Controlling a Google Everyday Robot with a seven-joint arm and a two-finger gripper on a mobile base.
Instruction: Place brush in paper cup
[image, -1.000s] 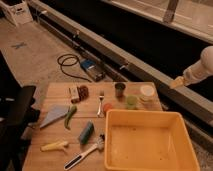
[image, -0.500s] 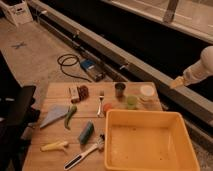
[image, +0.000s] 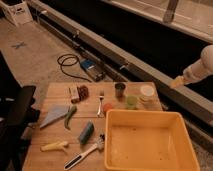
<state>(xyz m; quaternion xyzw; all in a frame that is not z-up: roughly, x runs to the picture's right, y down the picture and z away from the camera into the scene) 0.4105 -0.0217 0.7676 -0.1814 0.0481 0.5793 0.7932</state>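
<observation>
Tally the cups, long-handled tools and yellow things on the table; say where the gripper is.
Cups: 3 (dark cup, green cup, paper cup)
Long-handled tools: 2 (fork, brush)
Yellow things: 2 (bin, banana-shaped thing)
Total: 7
Gripper: in the air right of the table, touching none.

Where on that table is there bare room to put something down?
Bare wood at the table's back-left and front-left corners; the yellow tub is empty. Cups crowd behind the tub. The end effector hangs beyond the right edge.

Looks like a robot lab or workshop: concrete floor (image: 30, 55) upper left, coiled cable (image: 69, 65), wooden worktable (image: 57, 92), gripper (image: 176, 83) at right edge.
</observation>
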